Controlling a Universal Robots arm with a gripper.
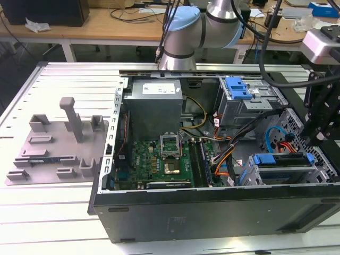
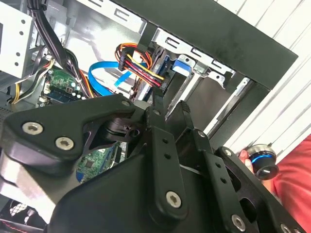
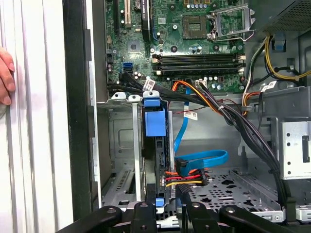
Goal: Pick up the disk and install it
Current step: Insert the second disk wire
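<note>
First wrist view: disk (image 3: 155,124) apparently seated in its bay; my gripper (image 3: 165,213) hovers nearby, partly open. Installation looks near complete.

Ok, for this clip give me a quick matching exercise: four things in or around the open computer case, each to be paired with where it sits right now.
Things:
1. disk
2. power supply box
3. grey parts tray
4. hand

Places:
A. on the table, outside the case at the exterior view's left
B. at the far wall of the case, above the motherboard in the exterior view
C. seated in the drive cage with cables loose beside it
D. resting on the slatted table beside the case wall in the first wrist view

Pairs: 1-C, 2-B, 3-A, 4-D
</note>
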